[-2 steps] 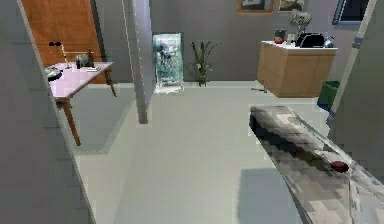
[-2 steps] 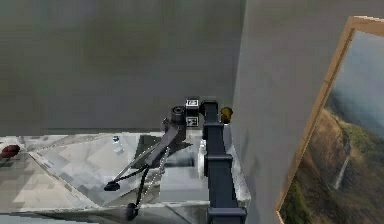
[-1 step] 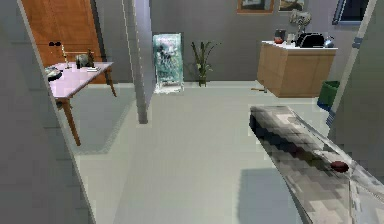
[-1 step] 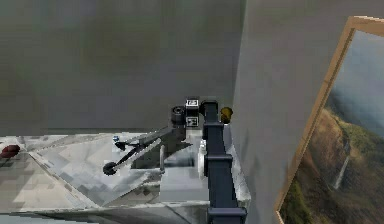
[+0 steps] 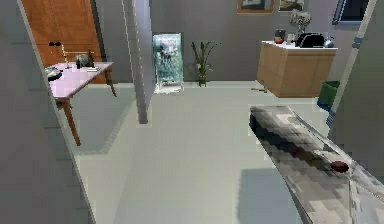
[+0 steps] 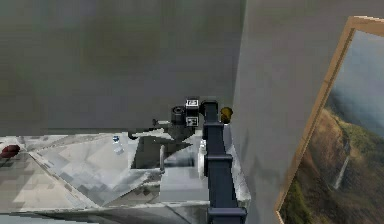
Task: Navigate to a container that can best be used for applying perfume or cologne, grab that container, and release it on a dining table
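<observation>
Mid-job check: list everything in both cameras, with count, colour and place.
pink-topped table with wooden legs: one, pink, forward view's left
orange wooden door: one, orange, behind that table
green potted plant: one, green, far wall
tan wooden counter: one, tan, forward view's right
grey patterned tabletop: one, grey, arm side view's lower left
small dark red object: one, dark red, tabletop's left edge
small yellow-brown object: one, yellow-brown, right of the arm's end
wood-framed landscape painting: one, green-blue, arm side view's right
dark square arm bar: one, dark, bottom edge
gripper: one, dark, arm's far end; cannot tell if holding anything
</observation>
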